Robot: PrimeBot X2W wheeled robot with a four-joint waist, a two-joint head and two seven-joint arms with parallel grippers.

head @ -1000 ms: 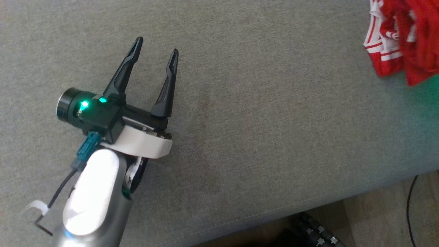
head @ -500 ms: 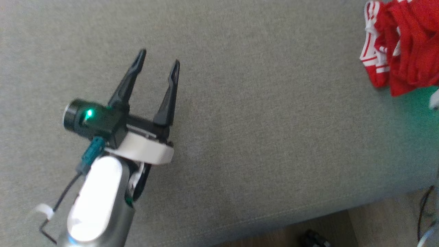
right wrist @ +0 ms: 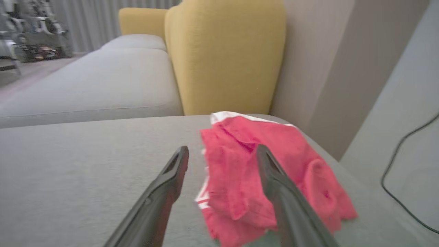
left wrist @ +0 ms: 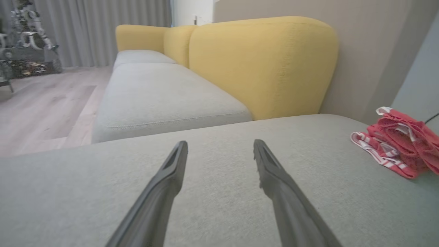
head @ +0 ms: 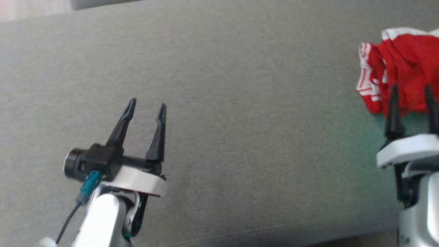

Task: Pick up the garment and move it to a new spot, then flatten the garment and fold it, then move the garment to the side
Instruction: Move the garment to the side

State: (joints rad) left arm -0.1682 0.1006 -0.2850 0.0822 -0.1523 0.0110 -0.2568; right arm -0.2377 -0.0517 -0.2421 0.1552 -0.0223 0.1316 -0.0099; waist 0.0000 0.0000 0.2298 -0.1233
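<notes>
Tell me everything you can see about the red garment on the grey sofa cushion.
The red mesh-looking fabric garment with white striped trim lies roughly folded in a layered bundle at the right end of the grey fabric cushion that carries it. Red-and-white striped bands show along its left edge, a white hem at its top. The right end effector is open at its near edge, dark fingers pointing at the bundle; whether they touch the cloth I cannot tell.

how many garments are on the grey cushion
1: a roughly folded red-and-white garment at the grey cushion's right end, just ahead of the open right gripper. Another could hide inside the bundle.
</notes>
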